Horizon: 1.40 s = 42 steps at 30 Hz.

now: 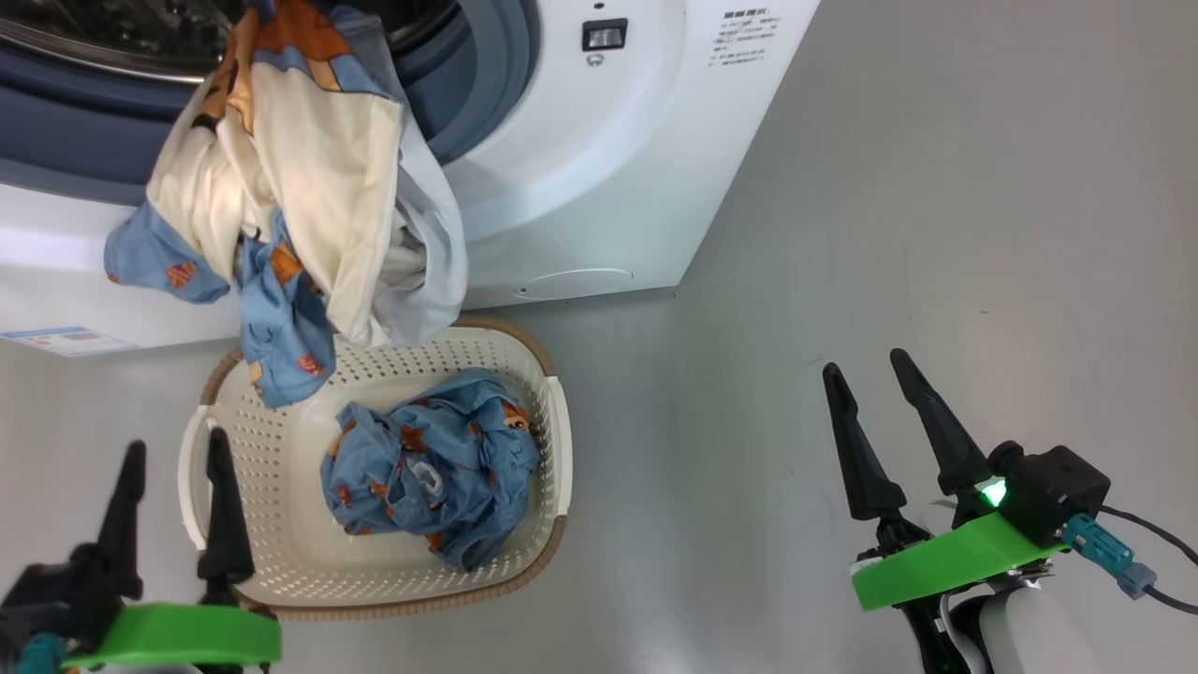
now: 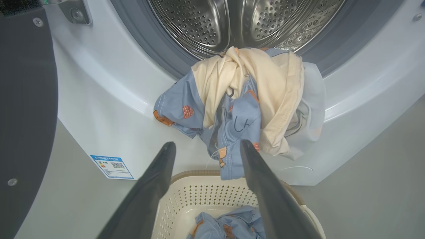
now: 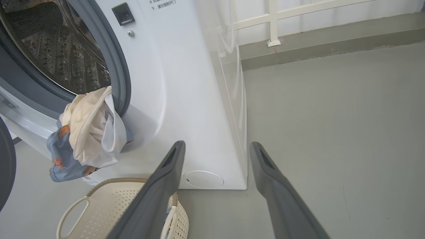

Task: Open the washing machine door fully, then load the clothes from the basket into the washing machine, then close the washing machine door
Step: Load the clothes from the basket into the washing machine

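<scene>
Floor first, since it's most of the scene: smooth grey floor, faintly scuffed, and there's no bench, so everything sits straight on it.

Going left to right. Far off to the left of the left fingers, the washing machine door stands swung open, its dark face turned towards the wrist camera. The left fingers are spread apart with nothing between them. The basket sits on the floor just ahead of them, its left handle right by the fingertips in the head view.

The clothes are split in two. One piece hangs out of the drum mouth over the grey-blue gasket, straight ahead of the left fingertips. Its tail dangles down to the basket's far rim, and I can't tell if it touches. The other bundle lies crumpled in the basket, ahead and to the right of those fingers.

The washing machine stands right behind the basket. It has a blue-white sticker low on its front, left of the left fingers, and a round cover between the right fingers in the wrist view.

The right fingers are also apart and empty, over bare floor well to the right of the basket. Beyond them is a grey skirting strip and a white railing along the wall.
</scene>
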Available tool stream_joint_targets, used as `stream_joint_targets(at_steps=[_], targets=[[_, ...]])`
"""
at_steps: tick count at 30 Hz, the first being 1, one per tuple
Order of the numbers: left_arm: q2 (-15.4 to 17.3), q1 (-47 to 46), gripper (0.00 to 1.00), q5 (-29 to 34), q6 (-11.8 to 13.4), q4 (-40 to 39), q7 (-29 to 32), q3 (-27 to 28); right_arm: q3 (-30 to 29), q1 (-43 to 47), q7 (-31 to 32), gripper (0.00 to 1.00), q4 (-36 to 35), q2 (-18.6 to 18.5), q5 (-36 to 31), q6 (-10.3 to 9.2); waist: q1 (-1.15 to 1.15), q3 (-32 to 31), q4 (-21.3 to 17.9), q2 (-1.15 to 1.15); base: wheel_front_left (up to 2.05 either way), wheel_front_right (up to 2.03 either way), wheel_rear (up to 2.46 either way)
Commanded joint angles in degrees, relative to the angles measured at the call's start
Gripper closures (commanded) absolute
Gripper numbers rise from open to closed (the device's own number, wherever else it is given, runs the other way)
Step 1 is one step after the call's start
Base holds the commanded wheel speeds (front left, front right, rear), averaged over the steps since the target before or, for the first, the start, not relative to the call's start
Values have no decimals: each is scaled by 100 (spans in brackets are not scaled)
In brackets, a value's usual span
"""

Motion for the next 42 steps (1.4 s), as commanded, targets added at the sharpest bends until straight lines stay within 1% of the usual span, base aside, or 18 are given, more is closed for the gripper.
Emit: stream_joint_targets(at_steps=[1, 4, 8, 15, 23, 28, 33, 36, 42], targets=[[71, 119, 0, 0, 42, -170, -30, 144, 148, 101, -27, 0, -105, 3, -13, 16, 0, -1, 5, 0, 0, 0, 0], [68, 203, 0, -128, 145, -195, -30, 27, 138, 98, -27, 0, -95, 3, -20, 16, 0, -6, 11, 0, 0, 0, 0], [67, 209, 0, -172, 220, -196, -30, -30, 147, 88, -27, 0, -86, 3, -22, 16, 0, -10, -8, 0, 0, 0, 0], [66, 75, 0, -188, 225, -183, -30, -225, 143, 81, -27, 0, -86, 3, -8, 16, 0, 25, -27, 0, 0, 0, 0], [66, -422, 0, -150, 100, 122, -30, -419, 190, 21, -27, 0, -73, 3, 6, 16, 0, 94, -86, 0, 0, 0, 0], [66, -818, 0, -178, -15, 456, -30, -486, 213, -18, -27, 0, -71, 3, 19, 16, 0, 178, -175, 0, 0, 0, 0], [66, -1167, 0, -335, -101, 795, -30, -547, 200, -30, -27, 0, -74, 3, 39, 16, 0, 294, -246, 0, 0, 0, 0], [66, -1471, 0, -246, -155, 1126, -30, -601, 203, -66, -27, 0, -83, 3, 48, 16, 0, 418, -290, 0, 0, 0, 0], [66, -1867, 0, -228, -238, 1421, -30, -609, 234, -139, -27, 0, -82, 3, 71, 16, 0, 597, -365, 0, 0, 0, 0]])
